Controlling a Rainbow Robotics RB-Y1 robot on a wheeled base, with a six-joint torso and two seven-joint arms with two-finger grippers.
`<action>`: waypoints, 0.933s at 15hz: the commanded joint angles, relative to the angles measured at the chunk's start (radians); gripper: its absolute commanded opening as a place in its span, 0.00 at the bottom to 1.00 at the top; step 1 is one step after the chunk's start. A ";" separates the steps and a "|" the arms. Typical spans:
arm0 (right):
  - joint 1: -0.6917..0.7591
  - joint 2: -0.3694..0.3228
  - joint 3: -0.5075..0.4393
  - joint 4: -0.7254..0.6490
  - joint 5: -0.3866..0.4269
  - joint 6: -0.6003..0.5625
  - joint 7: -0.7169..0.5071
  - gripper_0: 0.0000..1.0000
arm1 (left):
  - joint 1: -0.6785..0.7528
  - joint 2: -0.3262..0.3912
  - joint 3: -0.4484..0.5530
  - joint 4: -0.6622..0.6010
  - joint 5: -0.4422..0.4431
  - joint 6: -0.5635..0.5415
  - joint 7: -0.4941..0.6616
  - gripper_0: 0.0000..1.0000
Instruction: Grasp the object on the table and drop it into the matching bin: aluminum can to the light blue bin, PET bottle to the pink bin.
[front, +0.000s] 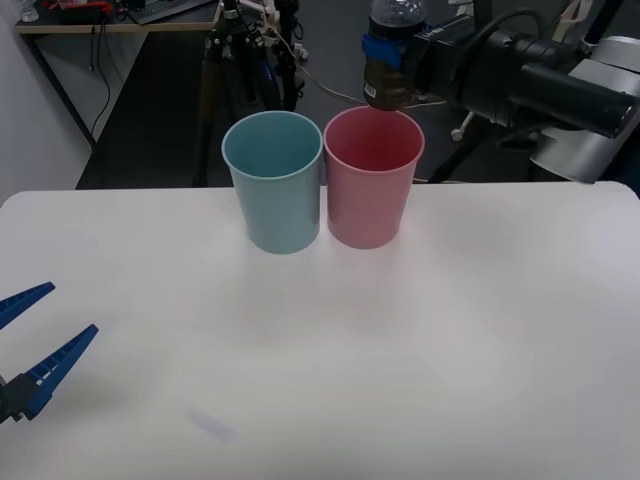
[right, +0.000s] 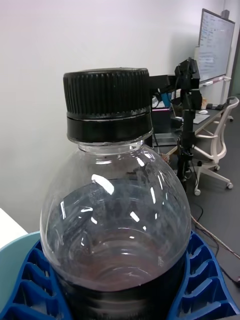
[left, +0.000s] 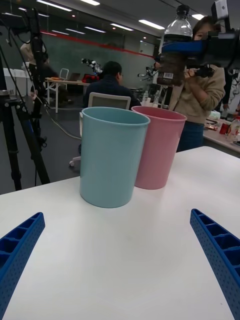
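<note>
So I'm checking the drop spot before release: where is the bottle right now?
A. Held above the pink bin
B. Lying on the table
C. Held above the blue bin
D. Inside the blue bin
A: the right claw grips the bottle upright above the pink bin's rim, with the blue bin beside it; the left claw waits open well above the table.

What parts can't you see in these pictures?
- Bottom of the PET bottle: in the right wrist view the right gripper covers it, and the picture's edge cuts it off.
- Floor of the pink bin and of the light blue bin: their own walls hide it in the front view.
- Left gripper: its base is cut off by the front view's edge.
</note>
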 joint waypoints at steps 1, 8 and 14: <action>-0.010 0.038 0.000 0.052 0.012 -0.005 0.005 0.00 | 0.000 0.000 0.000 0.000 0.000 0.000 0.000 1.00; -0.010 0.089 0.014 0.085 0.041 -0.034 -0.002 0.00 | 0.000 0.000 0.000 0.000 0.000 0.000 0.000 1.00; -0.010 0.092 0.027 0.085 0.048 -0.046 -0.005 0.00 | 0.000 0.000 0.000 0.000 0.000 0.000 0.000 1.00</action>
